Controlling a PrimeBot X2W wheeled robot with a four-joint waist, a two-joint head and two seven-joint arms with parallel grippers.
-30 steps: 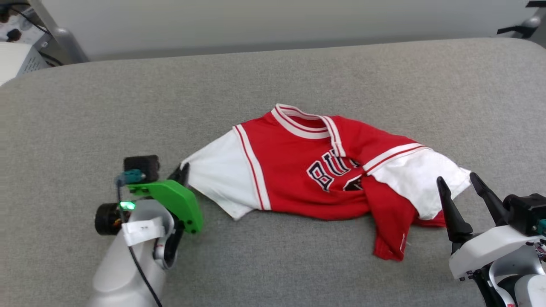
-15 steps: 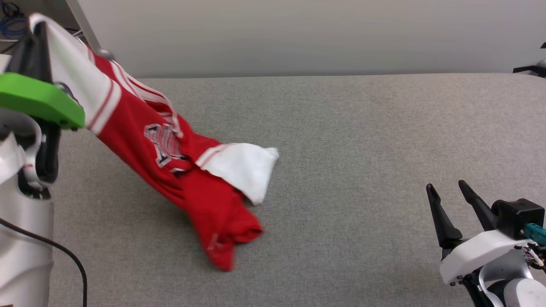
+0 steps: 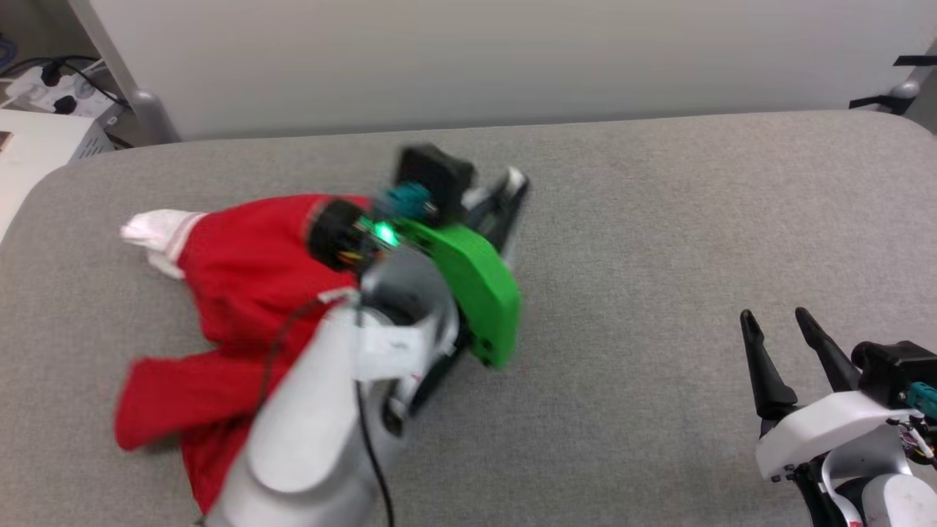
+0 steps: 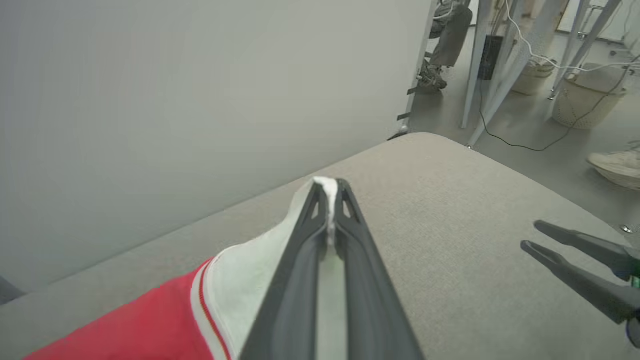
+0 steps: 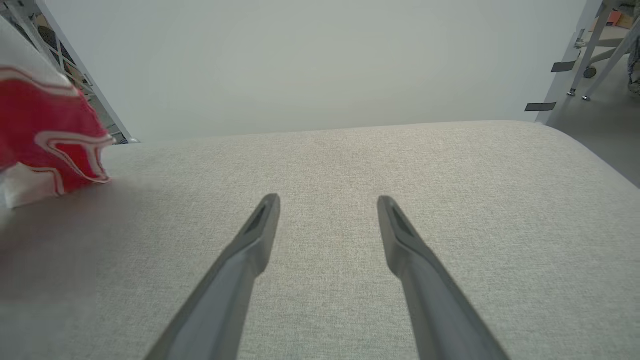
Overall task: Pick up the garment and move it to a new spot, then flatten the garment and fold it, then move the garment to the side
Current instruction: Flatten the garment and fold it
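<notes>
Garment (image 3: 241, 271): red jersey T-shirt, white striped-trim sleeves. Lay bunched on grey fabric counter (image 3: 659, 219). Left hand (image 4: 328, 190): clamped on white sleeve edge. Right hand (image 3: 774, 316): spread wide, well apart.

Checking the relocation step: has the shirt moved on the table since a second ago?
Yes. The shirt has gone from the table's middle toward its left end, pinched in the left gripper.

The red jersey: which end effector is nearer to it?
Left. The left end effector is shut on the jersey, at its sleeve; the right end effector sits open, apart from it.
</notes>
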